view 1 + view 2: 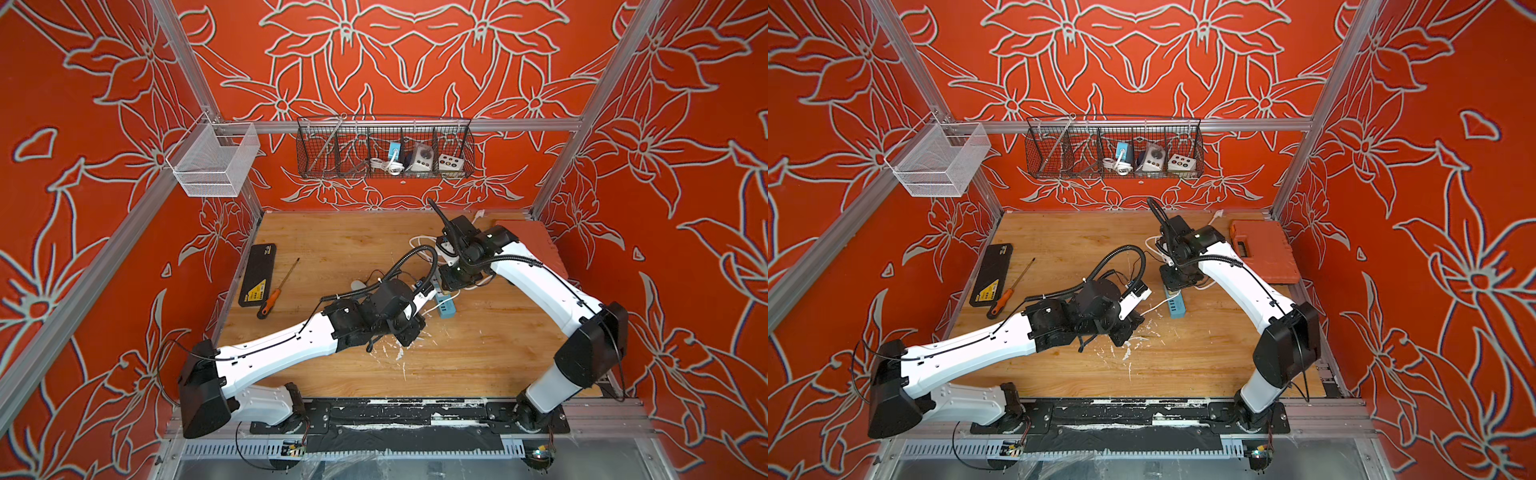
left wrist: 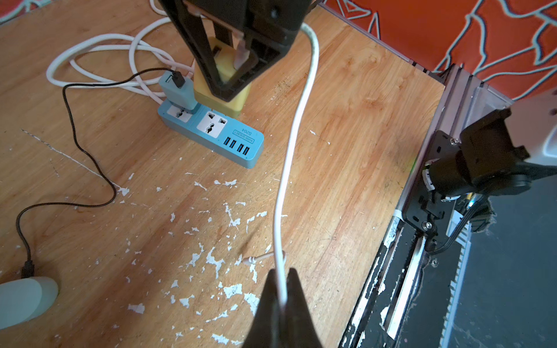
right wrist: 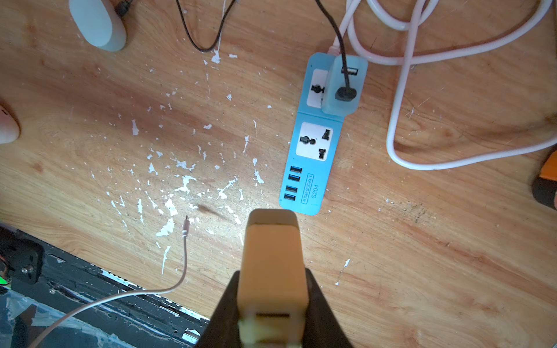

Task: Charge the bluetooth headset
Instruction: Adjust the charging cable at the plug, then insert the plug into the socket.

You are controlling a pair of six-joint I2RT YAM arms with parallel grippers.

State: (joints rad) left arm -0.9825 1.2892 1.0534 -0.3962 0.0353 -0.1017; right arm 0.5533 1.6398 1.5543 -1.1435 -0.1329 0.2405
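A blue power strip (image 1: pixel 446 306) (image 1: pixel 1174 305) (image 2: pixel 211 132) (image 3: pixel 313 135) lies mid-table. My right gripper (image 1: pixel 451 286) (image 3: pixel 271 271) is shut on a yellow USB charger block (image 3: pixel 271 247) (image 2: pixel 242 101), held upright close over the strip's USB end; I cannot tell if they touch. A thin white cable (image 2: pixel 297 126) runs from that block to my left gripper (image 2: pixel 281 271) (image 1: pixel 409 330), which is shut on it. The cable's small plug (image 2: pixel 248 260) (image 3: pixel 186 226) rests on the wood. I cannot pick out the bluetooth headset for sure.
A grey-blue adapter (image 2: pixel 177 90) sits in the strip; its black cable leads to a pale rounded object (image 2: pixel 24 298) (image 3: pixel 96 24). White mains cord (image 3: pixel 422 90) coils behind the strip. Black case (image 1: pixel 257 274), orange-handled screwdriver (image 1: pixel 276 289), orange toolbox (image 1: pixel 1262 249), wire basket (image 1: pixel 384 151), mesh basket (image 1: pixel 214 160).
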